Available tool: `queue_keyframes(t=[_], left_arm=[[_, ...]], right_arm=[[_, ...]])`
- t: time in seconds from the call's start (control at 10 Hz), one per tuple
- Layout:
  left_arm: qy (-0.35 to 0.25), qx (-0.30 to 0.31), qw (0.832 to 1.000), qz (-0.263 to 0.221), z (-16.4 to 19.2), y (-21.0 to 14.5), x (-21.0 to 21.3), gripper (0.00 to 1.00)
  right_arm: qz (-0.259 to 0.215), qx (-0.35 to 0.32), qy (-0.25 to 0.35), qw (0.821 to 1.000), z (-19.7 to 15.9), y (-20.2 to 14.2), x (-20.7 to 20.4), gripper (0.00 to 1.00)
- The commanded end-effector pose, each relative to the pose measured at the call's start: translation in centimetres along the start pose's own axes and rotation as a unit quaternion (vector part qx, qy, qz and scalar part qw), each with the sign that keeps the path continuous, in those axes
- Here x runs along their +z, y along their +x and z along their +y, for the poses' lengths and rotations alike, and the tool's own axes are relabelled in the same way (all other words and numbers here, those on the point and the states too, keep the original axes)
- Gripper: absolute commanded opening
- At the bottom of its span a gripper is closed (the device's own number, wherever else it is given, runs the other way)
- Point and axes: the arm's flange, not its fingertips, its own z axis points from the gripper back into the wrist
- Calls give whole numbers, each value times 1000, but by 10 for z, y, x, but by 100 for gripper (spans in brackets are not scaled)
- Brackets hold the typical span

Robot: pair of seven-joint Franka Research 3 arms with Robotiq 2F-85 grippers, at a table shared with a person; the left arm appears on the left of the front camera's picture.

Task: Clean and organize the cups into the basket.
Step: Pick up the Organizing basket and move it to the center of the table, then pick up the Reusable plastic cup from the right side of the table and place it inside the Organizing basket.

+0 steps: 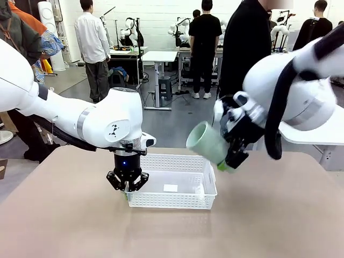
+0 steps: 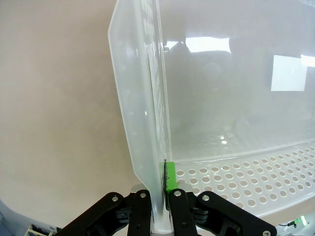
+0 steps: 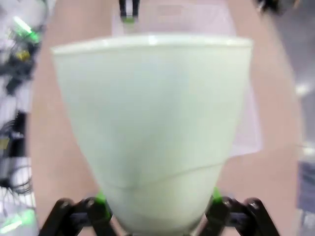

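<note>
Two white robot arms reach over a tan table [image 1: 64, 220]. A shallow white lattice-sided plastic basket [image 1: 177, 201] sits at the table's centre.

The left gripper [image 1: 127, 188] points straight down at the basket's 9 o'clock end, with its jaws pinched shut on that end wall. In the left wrist view, one green pad [image 2: 171, 176] presses against the wall's inner face.

The right gripper [image 1: 231, 160] clamps the base of a pale mint green tumbler [image 1: 207, 142]. The tumbler is held in the air at about 1 o'clock from the basket's middle, tilted so its open mouth faces 10 o'clock. In the right wrist view it stands between two green-padded fingers [image 3: 215, 194]. The blurred white shape beyond its rim is probably the basket.

A person in dark clothes [image 1: 244, 48] stands at the table's 12 o'clock side.
</note>
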Motion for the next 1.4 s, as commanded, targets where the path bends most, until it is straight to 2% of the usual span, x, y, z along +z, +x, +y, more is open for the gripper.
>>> queue_keyframes(t=[0.0,0.2,0.5,0.6,0.7,1.3], left_arm=[[3,-2,1000,2,0,-1,-2,0],[3,-2,1000,2,0,-1,-2,0],[3,-2,1000,2,0,-1,-2,0],[3,-2,1000,2,0,-1,-2,0],[3,-2,1000,2,0,-1,-2,0],[3,-2,1000,2,0,-1,-2,0]], right_arm=[[80,-10,23,996,-16,10,-14,79],[111,12,34,993,-11,27,-34,79],[146,21,44,988,-6,34,-42,79],[142,24,49,988,-2,23,-42,79],[129,29,40,990,-1,30,-46,79],[129,29,40,990,-1,30,-46,79]])
